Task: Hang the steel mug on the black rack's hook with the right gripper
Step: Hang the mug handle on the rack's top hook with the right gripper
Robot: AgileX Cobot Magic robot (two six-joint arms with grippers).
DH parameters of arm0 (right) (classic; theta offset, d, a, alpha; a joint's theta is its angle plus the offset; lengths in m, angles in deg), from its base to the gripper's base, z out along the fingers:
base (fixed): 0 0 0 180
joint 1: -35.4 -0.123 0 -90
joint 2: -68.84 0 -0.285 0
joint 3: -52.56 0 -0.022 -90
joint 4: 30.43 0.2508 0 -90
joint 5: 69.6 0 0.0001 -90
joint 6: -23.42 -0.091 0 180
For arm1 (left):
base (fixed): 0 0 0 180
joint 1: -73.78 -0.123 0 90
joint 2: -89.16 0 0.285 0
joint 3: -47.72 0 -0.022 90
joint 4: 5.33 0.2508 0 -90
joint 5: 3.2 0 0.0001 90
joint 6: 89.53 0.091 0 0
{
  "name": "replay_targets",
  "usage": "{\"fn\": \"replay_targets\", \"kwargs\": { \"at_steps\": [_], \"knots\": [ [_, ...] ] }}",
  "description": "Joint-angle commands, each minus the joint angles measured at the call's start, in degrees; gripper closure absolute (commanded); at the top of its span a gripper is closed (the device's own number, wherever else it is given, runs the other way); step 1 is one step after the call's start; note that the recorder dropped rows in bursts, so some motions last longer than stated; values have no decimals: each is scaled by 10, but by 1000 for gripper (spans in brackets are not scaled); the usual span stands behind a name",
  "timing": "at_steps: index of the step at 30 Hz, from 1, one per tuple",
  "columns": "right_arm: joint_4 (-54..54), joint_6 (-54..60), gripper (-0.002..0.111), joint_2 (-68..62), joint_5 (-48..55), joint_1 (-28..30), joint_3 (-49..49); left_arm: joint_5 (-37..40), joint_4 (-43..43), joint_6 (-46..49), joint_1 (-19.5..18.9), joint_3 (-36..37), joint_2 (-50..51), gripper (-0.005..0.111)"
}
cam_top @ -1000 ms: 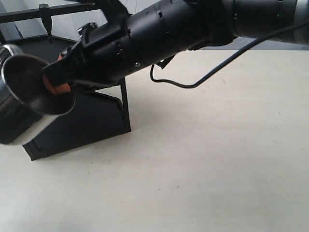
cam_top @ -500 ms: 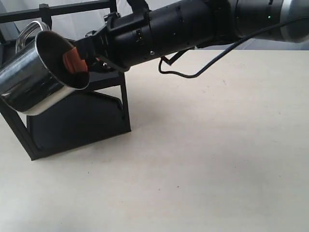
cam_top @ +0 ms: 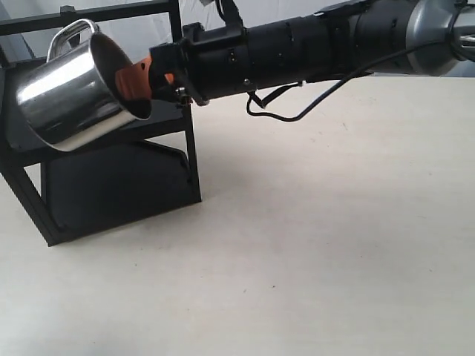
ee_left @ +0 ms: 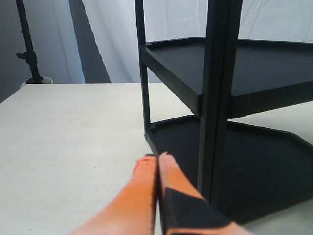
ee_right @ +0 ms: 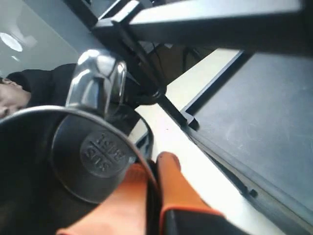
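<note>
Right gripper [cam_top: 137, 78] jaws clamped on steel mug [cam_top: 74, 93] rim, held tilted by black rack [cam_top: 111, 185] top crossbar; hook apparently hidden. Left gripper [ee_left: 157, 161] jaws closed, empty.

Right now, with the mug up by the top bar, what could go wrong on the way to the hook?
The right gripper pinches only the rim of the steel mug, so the tilted mug might slip or swing if nudged. Its handle sits close under the black rack's top crossbar; it could knock the bar instead of catching the hook, which I can't make out clearly.
</note>
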Motion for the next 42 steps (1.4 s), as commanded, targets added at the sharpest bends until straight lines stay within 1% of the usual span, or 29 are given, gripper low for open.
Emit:
{"fn": "replay_targets", "kwargs": {
  "at_steps": [1,6,12,21,34,36,40,42],
  "knots": [
    [23,21,109,-23,82,16,2,-4,1,0,1,-1,-3,105],
    [52,39,109,-72,82,16,2,-4,1,0,1,-1,-3,105],
    [54,40,109,-92,82,16,2,-4,1,0,1,-1,-3,105],
    [49,38,109,-97,82,16,2,-4,1,0,1,-1,-3,105],
    [8,36,108,-97,82,16,2,-4,1,0,1,-1,-3,105],
    [5,36,100,-97,82,16,2,-4,1,0,1,-1,-3,105],
    [5,36,75,-97,82,16,2,-4,1,0,1,-1,-3,105],
    [5,34,72,-97,82,16,2,-4,1,0,1,-1,-3,105]
  ]
}}
